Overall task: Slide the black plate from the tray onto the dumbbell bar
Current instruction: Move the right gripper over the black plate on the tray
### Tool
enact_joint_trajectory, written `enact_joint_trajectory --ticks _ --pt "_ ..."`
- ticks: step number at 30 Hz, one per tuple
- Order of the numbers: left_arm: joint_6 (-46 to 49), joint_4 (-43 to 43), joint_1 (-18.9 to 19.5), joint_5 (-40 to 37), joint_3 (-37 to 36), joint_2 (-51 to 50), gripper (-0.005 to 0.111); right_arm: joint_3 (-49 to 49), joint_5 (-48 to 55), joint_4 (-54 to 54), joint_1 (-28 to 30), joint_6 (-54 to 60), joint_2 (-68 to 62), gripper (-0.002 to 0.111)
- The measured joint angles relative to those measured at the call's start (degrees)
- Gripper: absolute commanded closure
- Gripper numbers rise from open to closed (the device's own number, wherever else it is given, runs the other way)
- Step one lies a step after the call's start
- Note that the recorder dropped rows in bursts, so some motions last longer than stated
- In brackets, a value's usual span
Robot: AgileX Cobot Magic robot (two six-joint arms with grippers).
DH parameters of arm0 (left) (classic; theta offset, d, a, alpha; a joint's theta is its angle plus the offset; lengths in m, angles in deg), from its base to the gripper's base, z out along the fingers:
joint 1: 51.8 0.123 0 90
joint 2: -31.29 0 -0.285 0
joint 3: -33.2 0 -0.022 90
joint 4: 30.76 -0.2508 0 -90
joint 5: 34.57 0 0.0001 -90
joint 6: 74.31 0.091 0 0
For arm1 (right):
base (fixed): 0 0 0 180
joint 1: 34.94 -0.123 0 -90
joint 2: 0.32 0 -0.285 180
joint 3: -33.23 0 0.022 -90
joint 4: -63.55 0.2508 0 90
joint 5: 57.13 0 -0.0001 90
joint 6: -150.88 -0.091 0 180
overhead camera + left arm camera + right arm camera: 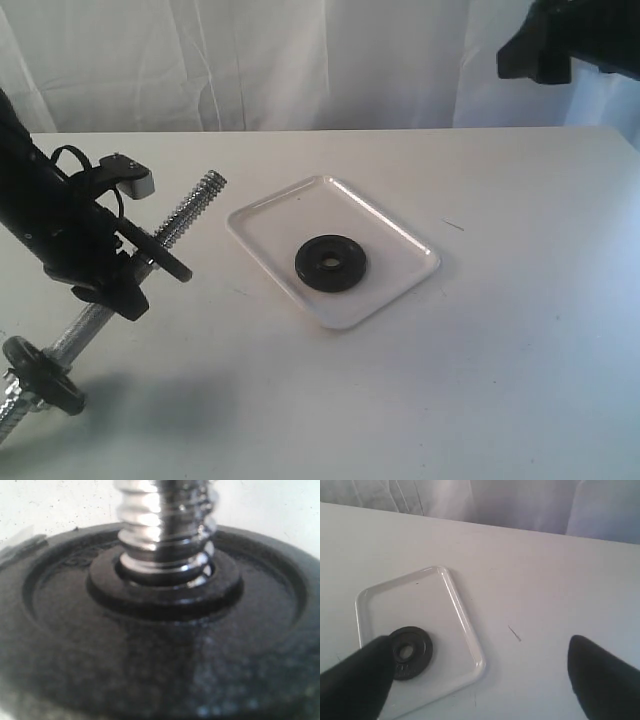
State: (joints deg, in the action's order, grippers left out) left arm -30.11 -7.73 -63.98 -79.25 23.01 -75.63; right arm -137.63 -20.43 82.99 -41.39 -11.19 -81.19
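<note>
The black plate (348,262) (418,653) lies flat in the middle of the white tray (400,236) (463,614). My left gripper (118,285) is shut on the dumbbell bar (196,204) (160,520) and holds it tilted above the table, threaded end towards the tray. One black disc (168,257) (160,650) sits on the bar just beyond the fingers and fills the left wrist view. Another disc (45,375) sits near the bar's low end. My right gripper (479,644) is open and empty, high above the table beside the tray; one finger (355,680) overlaps the plate's edge in that view.
The white table (500,330) ends at a white curtain (300,60) at the back. The right arm (565,40) shows as a dark shape at the exterior view's top right. A small dark mark (453,225) lies on the table right of the tray.
</note>
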Motion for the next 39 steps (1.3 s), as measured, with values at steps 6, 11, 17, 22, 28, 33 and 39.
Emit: enact_joint_trajectory --ticks 6,11,17,22,28,33,39 --pt "0.0 0.0 0.0 -0.4 0.0 0.0 0.107 -6.7 1.5 12.2 0.0 9.6 -11.9 0.021" --pt "0.0 -0.1 0.0 -1.1 0.0 0.0 0.107 -6.7 7.1 23.2 0.0 21.2 -13.4 0.006" --pt "0.0 -0.1 0.0 -1.4 0.0 0.0 0.107 -6.8 14.2 30.2 0.0 30.7 -14.5 0.003" --pt "-0.5 -0.2 0.0 -1.5 0.0 0.0 0.107 -6.8 15.4 31.0 0.0 31.6 -14.8 0.003" --pt "-1.0 -0.2 0.0 -1.7 0.0 0.0 0.107 -6.8 14.4 35.4 0.0 31.2 -15.2 0.003" --pt "-1.1 -0.2 0.0 -1.9 0.0 0.0 0.107 -6.8 9.9 36.7 0.0 32.5 -15.3 0.003" --pt "-1.3 -0.2 0.0 -2.4 0.0 0.0 0.107 -6.8 5.0 36.1 0.0 32.6 -17.2 0.003"
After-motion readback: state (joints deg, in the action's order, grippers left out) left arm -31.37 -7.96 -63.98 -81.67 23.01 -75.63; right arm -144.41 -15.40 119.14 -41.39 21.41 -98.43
